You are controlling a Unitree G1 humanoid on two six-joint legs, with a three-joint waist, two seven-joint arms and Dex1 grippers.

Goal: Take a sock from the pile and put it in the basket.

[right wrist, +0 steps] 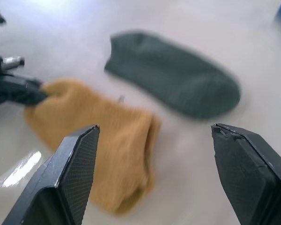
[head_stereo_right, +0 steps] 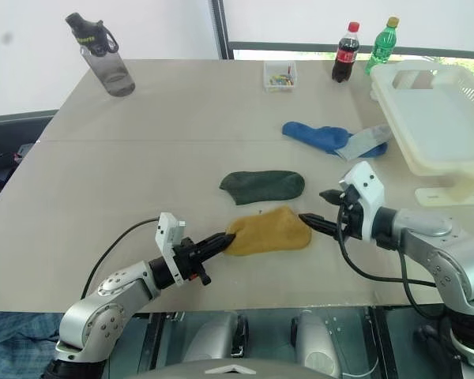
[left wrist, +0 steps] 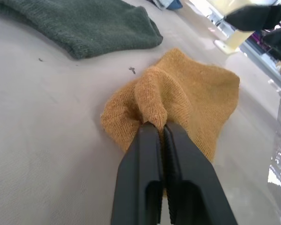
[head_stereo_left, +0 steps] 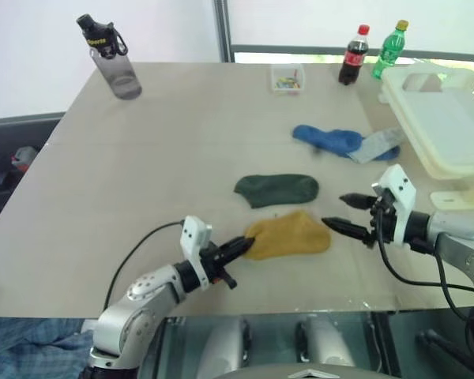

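The left gripper (head_stereo_left: 242, 246) reaches in low from the desk's near edge, pinching the sock's (head_stereo_left: 291, 234) left end. The right gripper (head_stereo_left: 349, 213), jaws spread wide and empty, hovers just beside the sock's other end. The left wrist view shows a fold bunched between the closed fingers (left wrist: 145, 164). The basket (head_stereo_left: 450, 126) sits at the desk's right edge.

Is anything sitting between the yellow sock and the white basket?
Nothing directly. The sock, pinched by the left gripper, lies left of the open right gripper; the blue sock lies beside the basket, off the path.
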